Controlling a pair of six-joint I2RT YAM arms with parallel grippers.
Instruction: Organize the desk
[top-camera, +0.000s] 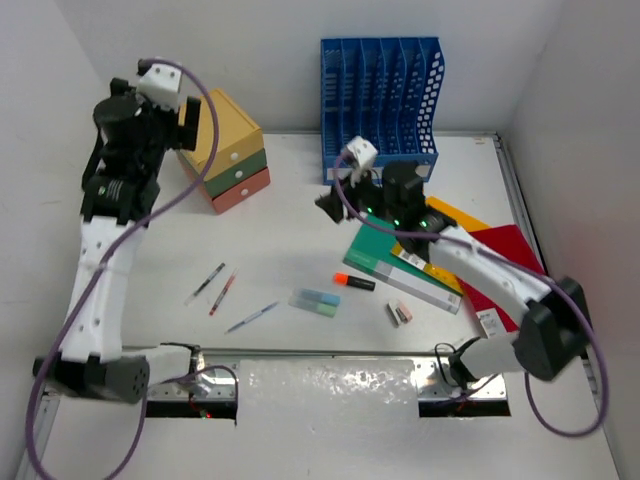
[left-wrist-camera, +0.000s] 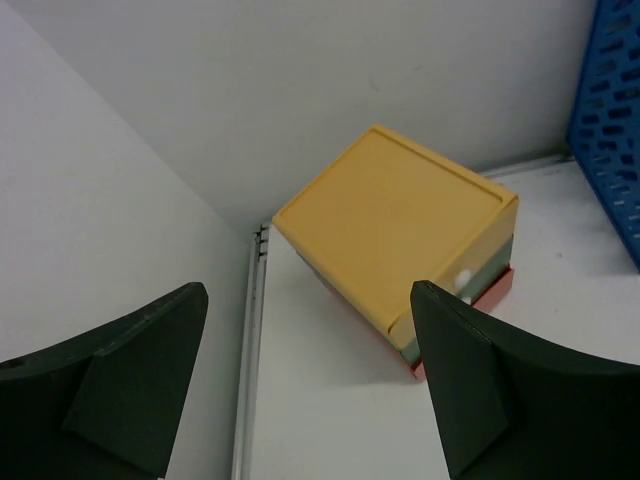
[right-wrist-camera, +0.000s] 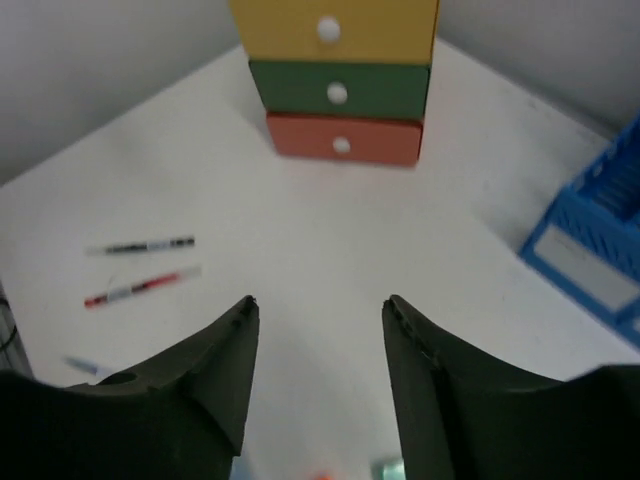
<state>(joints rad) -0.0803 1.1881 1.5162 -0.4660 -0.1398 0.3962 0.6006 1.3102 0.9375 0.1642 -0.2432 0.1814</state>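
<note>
Desk (top-camera: 290, 230) is the big white flat top that fills the space between the white walls (top-camera: 560, 80), under both arms. It looks hard, heavy and smooth. I think it will not move and nobody should grab it. The arms should grab the little things lying on it instead. Pens may roll or slide on it.

Closest to the arm bases lie a blue pen (top-camera: 252, 317), a red pen (top-camera: 222, 293) and a black pen (top-camera: 205, 283). To their right are a pale blue-green block (top-camera: 315, 301) and an orange highlighter (top-camera: 353, 282). Then comes a green book (top-camera: 405, 270), with a red folder (top-camera: 510, 255) and a yellow folder (top-camera: 455, 213) near it.

The right gripper (right-wrist-camera: 320, 305) hangs above the middle of the desk, jaws apart, holding nothing. Farther back stand the drawer box (top-camera: 225, 150) and the blue file rack (top-camera: 380, 95). The left gripper (left-wrist-camera: 308, 300) is up near the drawer box, jaws wide apart, empty too.

Thin metal rails (top-camera: 515, 200) run along the desk's edges. The widest bare room is left of the middle.
</note>
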